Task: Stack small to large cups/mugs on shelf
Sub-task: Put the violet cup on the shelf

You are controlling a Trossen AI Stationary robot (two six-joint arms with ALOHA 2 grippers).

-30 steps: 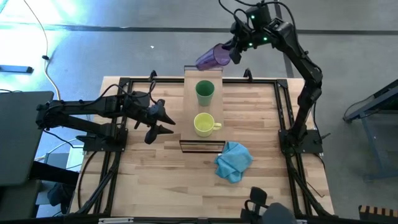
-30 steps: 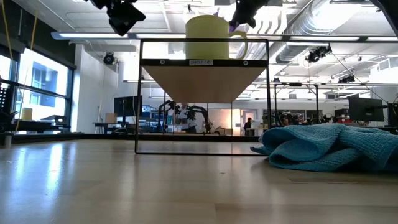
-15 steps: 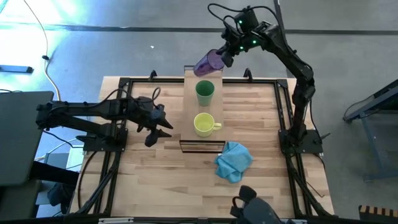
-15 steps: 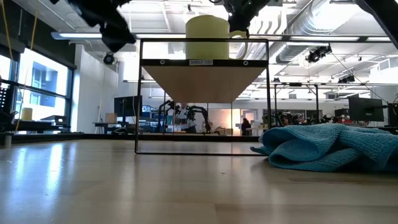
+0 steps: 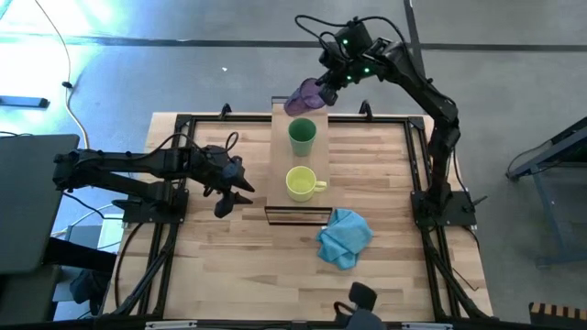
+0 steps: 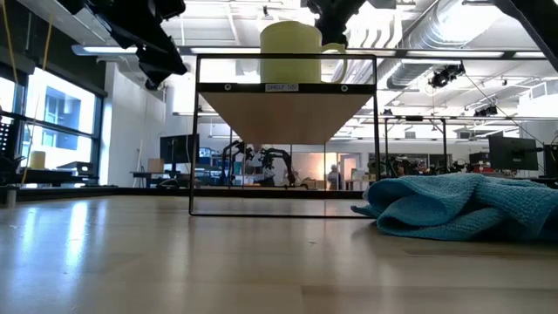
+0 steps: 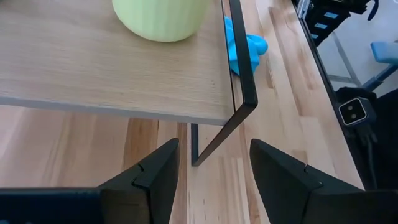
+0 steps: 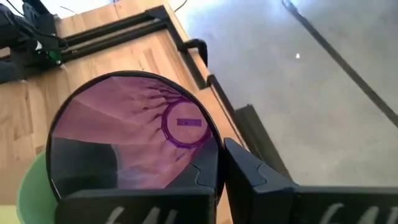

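Observation:
The translucent purple tumbler (image 5: 303, 94) hangs tilted in my right gripper (image 5: 323, 84) above the far end of the shelf (image 5: 278, 160); the right wrist view looks into its open mouth (image 8: 134, 134). The green cup (image 5: 302, 136) stands upright on the shelf board just near of the tumbler. The yellow mug (image 5: 301, 183) stands on its base nearer the shelf's near end, handle toward the table's right. My left gripper (image 5: 240, 186) is open and hovers left of the shelf beside the mug (image 7: 160, 18). My right gripper holds the purple tumbler by its rim (image 8: 214, 149), with one finger seemingly inside the mouth and one finger (image 8: 252, 180) outside. It comes from the table's far right side, slanting down. The tumbler is lifted clear and tilted, its base lower and toward the left.
A crumpled blue cloth (image 5: 344, 236) lies on the table near of the shelf, toward the right. The shelf's dark frame leg (image 7: 242, 112) stands just ahead of my left fingers. Black rails (image 5: 183, 124) frame the tabletop.
My right gripper has carried the tumbler toward the table's left and a little nearer, from beyond the shelf's far right corner to over its far end, and the tumbler has tipped more upright. My left gripper has sunk slightly and drawn a little away from the shelf.

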